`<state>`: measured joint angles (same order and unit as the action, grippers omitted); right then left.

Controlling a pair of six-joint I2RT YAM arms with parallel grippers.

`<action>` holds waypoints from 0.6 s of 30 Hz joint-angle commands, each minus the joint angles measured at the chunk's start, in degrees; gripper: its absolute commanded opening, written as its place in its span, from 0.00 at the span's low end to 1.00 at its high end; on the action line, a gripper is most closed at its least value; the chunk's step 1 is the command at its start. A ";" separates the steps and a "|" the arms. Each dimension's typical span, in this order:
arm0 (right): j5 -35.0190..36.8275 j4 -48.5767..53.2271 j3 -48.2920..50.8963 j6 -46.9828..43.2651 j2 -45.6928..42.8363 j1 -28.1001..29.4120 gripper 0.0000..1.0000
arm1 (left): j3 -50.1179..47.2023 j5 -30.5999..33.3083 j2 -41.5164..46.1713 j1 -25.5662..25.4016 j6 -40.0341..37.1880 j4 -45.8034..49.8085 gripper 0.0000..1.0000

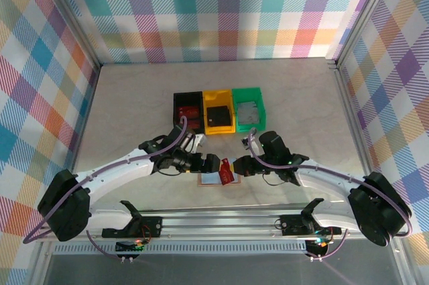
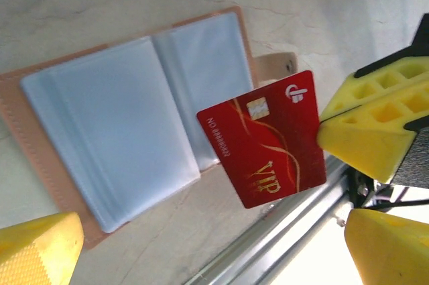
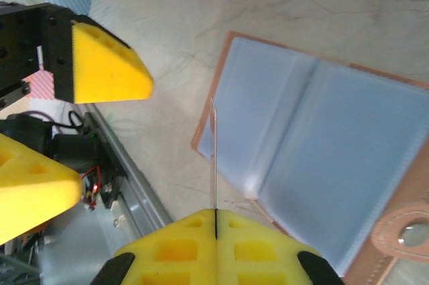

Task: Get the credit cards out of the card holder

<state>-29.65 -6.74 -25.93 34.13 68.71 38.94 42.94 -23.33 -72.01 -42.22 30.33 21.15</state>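
Note:
The card holder (image 1: 209, 180) lies spread open on the table, tan leather with pale blue-grey pockets (image 2: 127, 131) and a snap tab (image 3: 405, 231). A red credit card (image 2: 265, 143) with gold "VIP" lettering hangs just above the holder's edge. My right gripper (image 3: 216, 221) is shut on it, and the card shows edge-on (image 3: 214, 157) from that wrist. In the top view the right gripper (image 1: 238, 165) holds the card (image 1: 226, 171) between the two arms. My left gripper (image 1: 213, 162) stands wide open close beside the card, its yellow fingers (image 2: 40, 251) apart with nothing between them.
Three small bins stand in a row behind the arms: black (image 1: 178, 114), yellow (image 1: 218, 97) and green (image 1: 249, 93). A dark card lies in the yellow bin and a grey one in the green bin. The metal rail (image 1: 221, 218) runs along the near table edge.

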 commanded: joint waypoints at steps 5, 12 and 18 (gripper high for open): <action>-9.57 -2.17 -0.24 -2.57 -1.18 -0.32 0.00 | -2.17 -5.20 2.13 0.57 -1.40 -4.63 0.98; -14.27 -2.68 -0.61 -2.85 -0.94 -0.27 0.00 | -3.30 -6.76 2.22 0.55 -1.08 -7.72 0.93; -18.16 -3.69 -0.95 -3.01 -0.43 -0.27 0.00 | -4.33 -8.75 2.81 0.49 -0.50 -10.46 0.87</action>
<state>-43.59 -8.14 -25.93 32.45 68.42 38.94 39.57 -29.63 -70.81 -42.22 30.17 13.45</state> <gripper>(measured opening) 0.040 0.880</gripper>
